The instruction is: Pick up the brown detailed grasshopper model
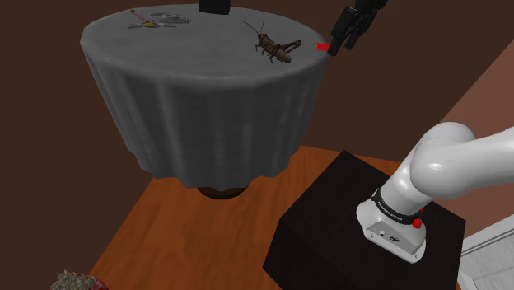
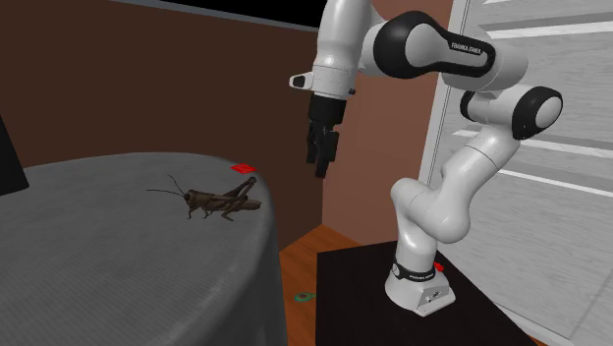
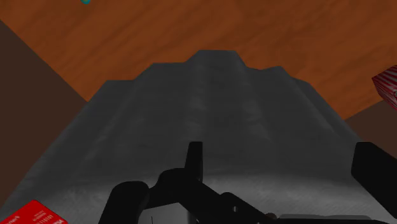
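Observation:
The brown grasshopper model (image 1: 276, 48) stands on the round table's grey cloth (image 1: 198, 74), near the edge on the shoulder view's right. The second exterior view has the grasshopper (image 2: 221, 203) with long feelers, close to the cloth's rim. My black gripper (image 1: 341, 43) hangs in the air just outside that edge, apart from the grasshopper and a little higher than the tabletop. It points down (image 2: 321, 162). In the wrist view the fingers (image 3: 127, 198) stand apart, open, with nothing between them, over the draped cloth (image 3: 210, 114).
A small red flat piece (image 1: 321, 47) lies at the table's rim between grasshopper and gripper. Small items (image 1: 156, 20) and a black object (image 1: 214, 7) sit at the far side. The dark stand (image 1: 362, 222) rests on the wooden floor (image 1: 181, 231).

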Controlling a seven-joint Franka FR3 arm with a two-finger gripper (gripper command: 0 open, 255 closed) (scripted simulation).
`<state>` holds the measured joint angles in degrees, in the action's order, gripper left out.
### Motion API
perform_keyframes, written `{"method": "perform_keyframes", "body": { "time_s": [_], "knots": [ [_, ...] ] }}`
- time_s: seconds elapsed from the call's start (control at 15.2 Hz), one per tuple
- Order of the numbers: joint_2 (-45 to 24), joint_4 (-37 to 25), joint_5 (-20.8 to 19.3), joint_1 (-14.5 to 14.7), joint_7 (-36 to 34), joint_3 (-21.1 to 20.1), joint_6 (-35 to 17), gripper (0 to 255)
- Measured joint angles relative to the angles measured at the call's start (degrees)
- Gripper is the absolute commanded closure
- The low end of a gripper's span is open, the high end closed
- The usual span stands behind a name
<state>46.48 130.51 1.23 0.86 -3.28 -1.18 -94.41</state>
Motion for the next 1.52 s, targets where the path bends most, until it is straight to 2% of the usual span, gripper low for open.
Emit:
{"method": "perform_keyframes", "body": {
  "time_s": [0.2,0.59,0.86,1.25,1.52],
  "knots": [
    [-3.1,-2.1,0.2,-0.2,-0.5,0.0,-0.5,0],
    [-18.4,-14.4,1.1,-0.9,-3.1,-0.5,-0.8,0],
    [-29.0,-24.1,1.5,-1.3,-4.6,-0.4,0.1,0],
    [-45.9,-43.4,2.2,-1.7,-7.4,-0.3,5.2,0],
    [-47.5,-42.8,2.4,-1.8,-7.5,-0.2,3.5,0]
  ]
}}
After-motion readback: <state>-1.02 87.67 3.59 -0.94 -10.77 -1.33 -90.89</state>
